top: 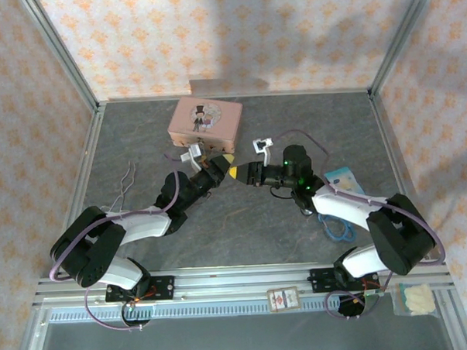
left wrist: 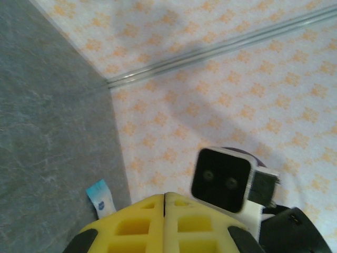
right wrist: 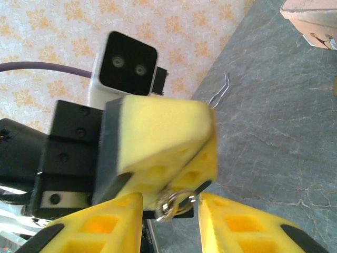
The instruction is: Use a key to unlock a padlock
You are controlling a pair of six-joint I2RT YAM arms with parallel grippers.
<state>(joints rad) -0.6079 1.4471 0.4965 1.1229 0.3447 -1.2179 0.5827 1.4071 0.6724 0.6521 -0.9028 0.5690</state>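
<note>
Silvery loop (right wrist: pixel 181 200), long axis spanning finger to finger | right gripper (right wrist: pixel 171 203) spread around it | left gripper (left wrist: pixel 164 197) clenched just beside

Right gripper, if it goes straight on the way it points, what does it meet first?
Most likely the left gripper, its shut yellow fingers directly ahead and very close; a small metal ring hangs at their tip.

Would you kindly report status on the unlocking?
Left hand shut, pinching silvery loop; padlock or key, cannot tell. Right hand open, straddling that loop. Pink tin beyond.
</note>
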